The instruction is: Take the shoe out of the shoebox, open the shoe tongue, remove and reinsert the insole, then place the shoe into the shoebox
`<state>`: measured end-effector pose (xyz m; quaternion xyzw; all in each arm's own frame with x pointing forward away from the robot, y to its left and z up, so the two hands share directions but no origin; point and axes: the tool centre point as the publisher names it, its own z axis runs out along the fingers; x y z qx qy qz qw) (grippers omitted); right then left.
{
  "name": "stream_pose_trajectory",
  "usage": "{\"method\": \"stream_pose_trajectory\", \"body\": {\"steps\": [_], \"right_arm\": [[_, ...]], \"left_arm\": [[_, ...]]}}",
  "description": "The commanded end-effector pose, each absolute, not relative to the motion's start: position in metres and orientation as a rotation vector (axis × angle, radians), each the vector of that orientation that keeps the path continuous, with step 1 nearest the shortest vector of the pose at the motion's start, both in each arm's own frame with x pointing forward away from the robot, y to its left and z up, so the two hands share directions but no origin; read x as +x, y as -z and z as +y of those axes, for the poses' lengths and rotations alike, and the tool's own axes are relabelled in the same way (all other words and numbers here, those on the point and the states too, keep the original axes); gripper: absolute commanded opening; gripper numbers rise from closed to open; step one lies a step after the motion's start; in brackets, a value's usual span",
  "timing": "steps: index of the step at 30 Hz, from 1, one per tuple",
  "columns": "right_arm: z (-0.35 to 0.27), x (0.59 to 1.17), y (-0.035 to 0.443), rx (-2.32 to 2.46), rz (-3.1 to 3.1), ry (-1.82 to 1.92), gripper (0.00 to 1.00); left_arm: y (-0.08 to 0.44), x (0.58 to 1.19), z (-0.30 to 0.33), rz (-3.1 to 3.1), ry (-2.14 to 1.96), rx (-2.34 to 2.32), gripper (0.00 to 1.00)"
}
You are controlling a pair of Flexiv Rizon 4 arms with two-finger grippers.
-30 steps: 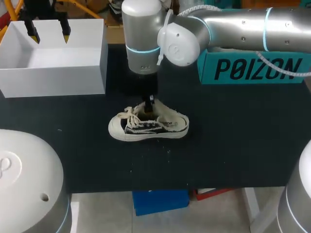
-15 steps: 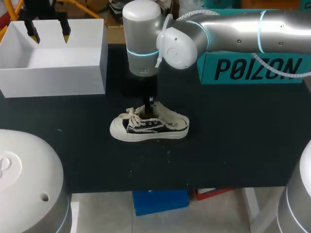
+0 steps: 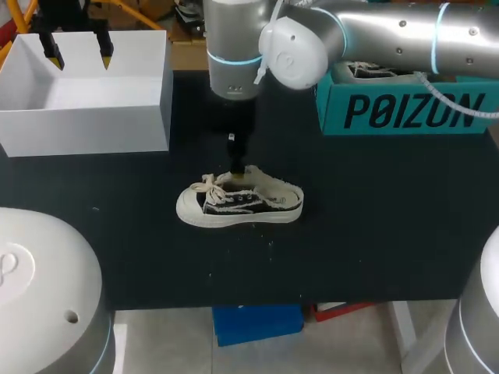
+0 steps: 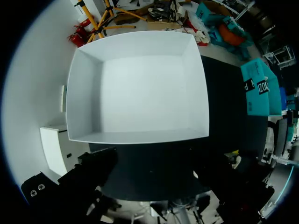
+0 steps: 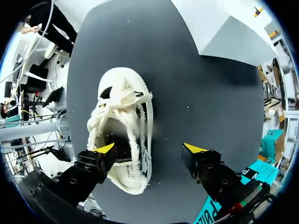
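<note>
The shoe (image 3: 238, 204) (image 5: 122, 135) stands on its sole on the dark table (image 3: 374, 234), outside both boxes, its toe toward my left and its laces lying loose over the tongue. My right gripper (image 3: 236, 160) (image 5: 149, 148) hangs above the shoe with its fingers spread wide and nothing held. In the right wrist view one yellow tip is over the shoe's opening and the other over bare table beside the shoe. I cannot tell whether the first tip touches the collar. The open-topped white box (image 3: 86, 128) (image 4: 84, 93) stands well apart from the shoe, beyond its toe. My left gripper (image 3: 78, 56) hovers over that box, fingers apart and holding nothing. The teal box (image 3: 405, 109) stands back from the shoe on its heel side.
</note>
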<state>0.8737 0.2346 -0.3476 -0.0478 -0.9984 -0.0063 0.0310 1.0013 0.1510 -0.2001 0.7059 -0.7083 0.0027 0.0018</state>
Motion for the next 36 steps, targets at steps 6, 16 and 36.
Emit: {"method": "stream_pose_trajectory", "body": {"steps": [6, 16, 36], "right_arm": [[0.204, 0.852, 0.304, -0.077, -3.174, 0.395, 1.0], [0.161, 0.834, 0.285, -0.025, -3.156, 0.611, 1.0], [0.161, 0.834, 0.285, -0.025, -3.156, 0.611, 1.0]], "left_arm": [[0.2, 1.001, 0.15, -2.221, -0.003, 2.218, 1.0], [0.2, 1.001, 0.15, -2.221, -0.003, 2.218, 1.0], [0.2, 1.001, 0.15, -2.221, -0.003, 2.218, 1.0]]}}
